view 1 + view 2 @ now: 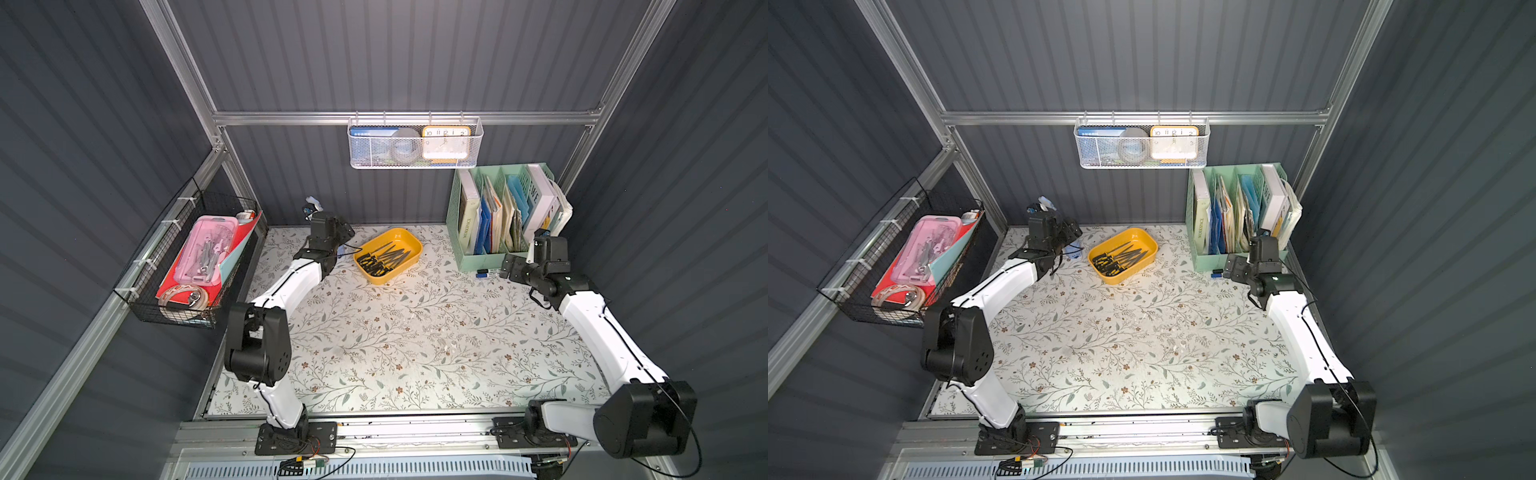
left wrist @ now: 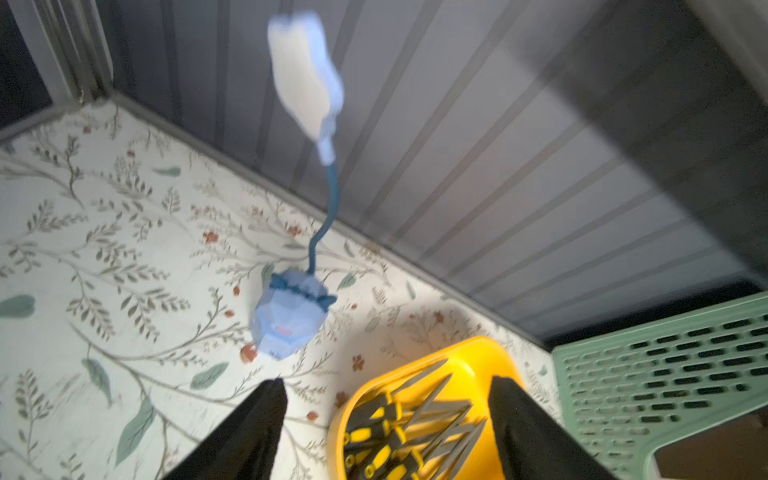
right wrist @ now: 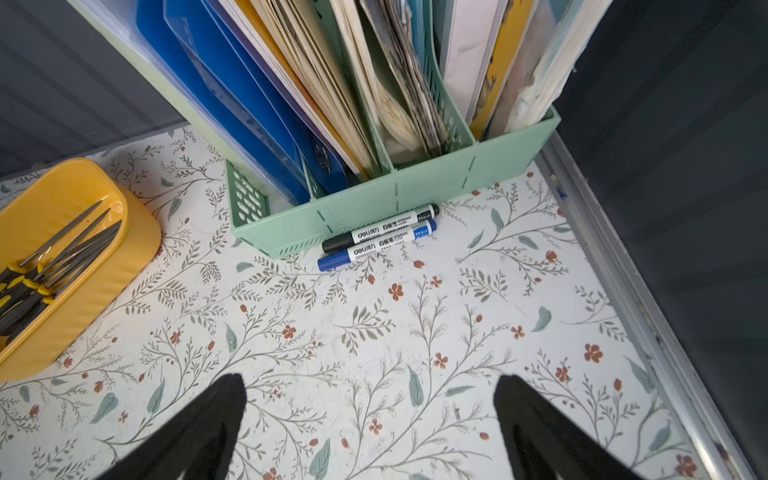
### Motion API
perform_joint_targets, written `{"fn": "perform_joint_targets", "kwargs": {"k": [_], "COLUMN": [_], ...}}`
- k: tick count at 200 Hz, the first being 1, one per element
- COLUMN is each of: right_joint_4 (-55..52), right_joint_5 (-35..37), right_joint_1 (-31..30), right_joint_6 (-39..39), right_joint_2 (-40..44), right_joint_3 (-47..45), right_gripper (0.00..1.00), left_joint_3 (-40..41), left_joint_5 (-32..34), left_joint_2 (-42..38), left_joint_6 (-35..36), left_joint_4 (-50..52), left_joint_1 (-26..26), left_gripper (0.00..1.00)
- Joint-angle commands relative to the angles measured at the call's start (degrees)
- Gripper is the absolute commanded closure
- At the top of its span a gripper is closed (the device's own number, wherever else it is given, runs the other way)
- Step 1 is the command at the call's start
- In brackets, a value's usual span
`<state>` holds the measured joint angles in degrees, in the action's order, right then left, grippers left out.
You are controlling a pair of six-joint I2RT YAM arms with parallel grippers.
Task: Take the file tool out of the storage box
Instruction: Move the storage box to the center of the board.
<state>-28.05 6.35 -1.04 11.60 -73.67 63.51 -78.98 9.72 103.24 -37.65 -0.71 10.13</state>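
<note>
top views, box: yellow box (image 1: pixel 401 237) stands aslant on the floral table (image 1: pixel 415 353) near the back wall, about midway across; seen the same in both top views (image 1: pixel 1136 239).
top views, files: a bunch of files (image 1: pixel 382 259) lies inside the box, dark handles toward its near end, tips toward its far end.
top views, left claw: left claw (image 1: pixel 348 233) sits just beside the box's left side, near the handle end. it is apart from the files. its jaws cannot be told from above.
top views, right claw: right claw (image 1: pixel 508 266) is well to the right of the box, in front of the green organiser (image 1: pixel 490 259).
left wrist, left claw: picture blurred. fingers (image 2: pixel 266 415) stand spread with nothing pinched.
left wrist, box: the handle end of the box (image 2: pixel 478 353) shows between and beyond the two fingers, closer to one. that finger overlaps the rim in the picture. the black-and-yellow handles (image 2: pixel 374 436) lie low in the gap, untouched.
left wrist, lamp: a small blue lamp (image 2: pixel 286 320) stands on the table beyond the claw, beside the box.
right wrist, right claw: fingers (image 3: pixel 208 415) spread wide over bare table, holding nothing.
right wrist, box: the box (image 3: pixel 83 291) stands off to one side of the claw, well apart, files in it.
right wrist, markers: two markers (image 3: pixel 378 237) lie side by side against the organiser's foot, ahead of the claw.
</note>
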Motion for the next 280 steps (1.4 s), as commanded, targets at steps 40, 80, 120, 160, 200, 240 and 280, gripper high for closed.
{"fn": "perform_joint_targets", "kwargs": {"k": [40, 80, 120, 160, 200, 240, 280], "right_joint_4": [-7.9, -8.7, -10.1, -10.7, -10.6, -9.3, -9.9], "right_joint_5": [-1.9, -2.3, -2.5, -3.2, -4.0, -5.8, -6.6], "right_joint_1": [-0.4, -0.4, -0.4, -0.4, -0.3, -0.4, -0.4], "right_joint_6": [2.0, 2.8, 2.9, 1.1, 1.6, 3.1, 3.9], "right_joint_2": [-2.5, -3.8, -4.8, -5.4, -5.6, -5.8, -6.6], "right_joint_3": [3.2, 3.3, 3.6, 3.5, 3.0, 1.7, 1.4], "right_gripper": [0.02, 0.03, 0.03, 0.03, 0.03, 0.04, 0.04], "left_joint_3": [-6.7, -9.4, -12.3, -11.2, -10.6, -10.4, -8.3], "left_joint_5": [-4.3, -6.7, -8.3, -7.8, -5.9, -3.0, -3.1], "left_joint_2": [9.4, 13.9, 17.5, 18.3, 15.9, 11.1, 11.9], "left_joint_6": [-3.7, -3.3, -2.2, -2.3, -2.7, -2.7, -2.5], "left_joint_4": [12.5, 13.7, 16.5, 17.3, 19.1, 21.6, 21.2], "left_joint_1": [2.7, 3.7, 4.1, 4.2, 4.8, 4.8, 4.8], "left_gripper": [0.30, 0.35, 0.46, 0.47, 0.46, 0.43, 0.43]}}
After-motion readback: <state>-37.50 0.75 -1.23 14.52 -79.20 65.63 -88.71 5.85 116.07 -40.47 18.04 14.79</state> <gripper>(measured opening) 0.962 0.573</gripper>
